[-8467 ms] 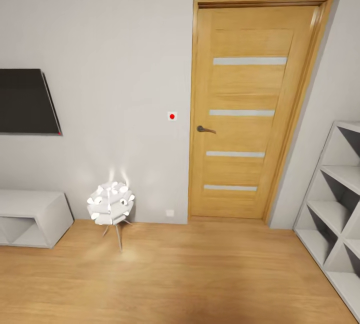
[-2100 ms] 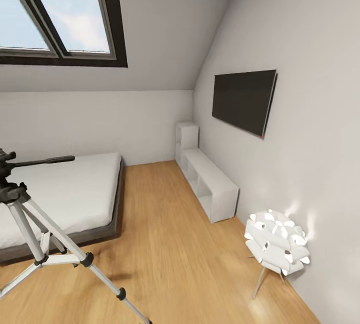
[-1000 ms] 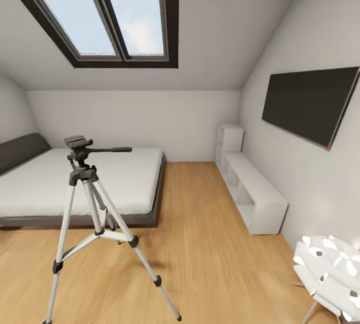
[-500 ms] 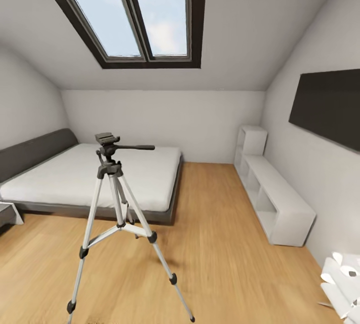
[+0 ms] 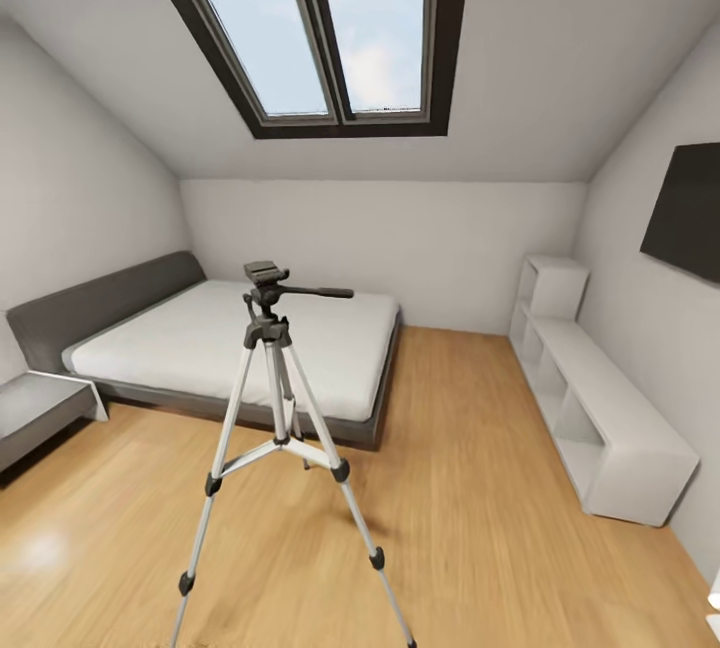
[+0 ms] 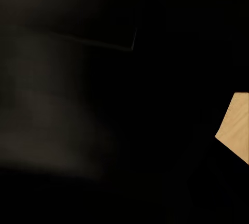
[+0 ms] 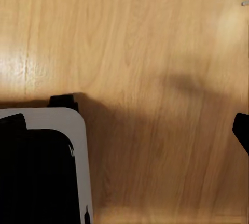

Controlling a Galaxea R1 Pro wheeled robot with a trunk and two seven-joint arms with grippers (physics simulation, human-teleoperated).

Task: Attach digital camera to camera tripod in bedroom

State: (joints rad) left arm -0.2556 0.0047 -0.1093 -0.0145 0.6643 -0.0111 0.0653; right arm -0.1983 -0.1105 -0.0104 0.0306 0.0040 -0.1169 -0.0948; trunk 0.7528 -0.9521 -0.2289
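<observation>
The camera tripod (image 5: 276,368) stands on the light wood floor in the middle of the bedroom, just in front of the bed. Its silver legs are spread, and its black head (image 5: 266,274) on top is bare, with the long black handle (image 5: 320,292) pointing right. The digital camera is hidden from me. A dark, blurred mass (image 6: 104,105) lies right against the left wrist view, and I cannot tell what it is. In the right wrist view one black fingertip (image 7: 243,130) shows over the wood floor.
A grey low bed (image 5: 240,343) with a white mattress lies behind the tripod, under a dark-framed skylight (image 5: 330,38). A low white shelf unit (image 5: 610,428) and a wall screen (image 5: 690,213) line the right wall. A grey side table (image 5: 40,408) sits at the left.
The head view has swung left from the door wall into the room. The tripod now sits nearer the picture's middle, and the white lamp has slid out at the right.
</observation>
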